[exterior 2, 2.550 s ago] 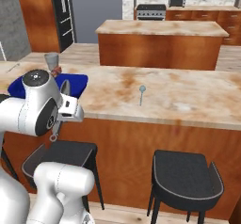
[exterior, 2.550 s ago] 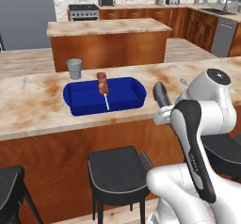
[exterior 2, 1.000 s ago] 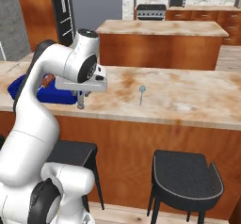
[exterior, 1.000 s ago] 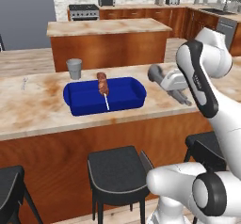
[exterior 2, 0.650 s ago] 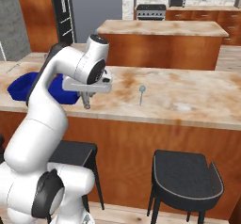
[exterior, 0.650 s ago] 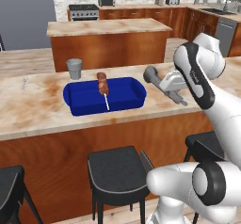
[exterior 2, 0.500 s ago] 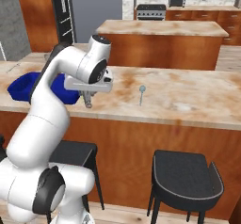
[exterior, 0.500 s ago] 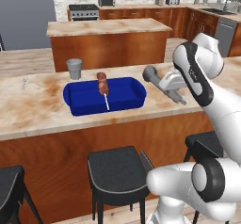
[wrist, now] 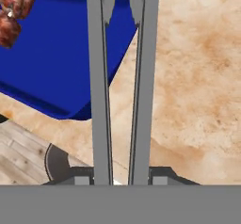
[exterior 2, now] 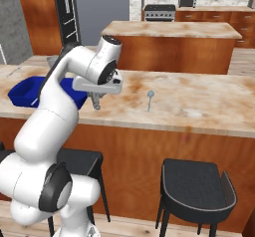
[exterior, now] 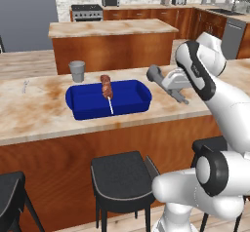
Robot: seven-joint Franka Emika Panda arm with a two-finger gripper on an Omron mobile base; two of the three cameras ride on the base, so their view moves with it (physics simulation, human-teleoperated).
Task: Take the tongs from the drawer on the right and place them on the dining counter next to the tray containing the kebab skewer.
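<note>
Hand (exterior: 181,98) at centre right of the left base view angles down, clamped on slim dark grey metal tongs (wrist: 121,77) above the marbled tabletop (exterior: 34,114), beside the royal-blue tray (exterior: 139,90).

grey cup (exterior: 76,70) just behind stool-side counter's far edge, silver utensil (exterior 2: 149,99) well right of cup, black stools (exterior: 121,180) below, stove (exterior: 88,12) far behind

tongs (wrist: 121,77) tips (upper edge) cut off
</note>
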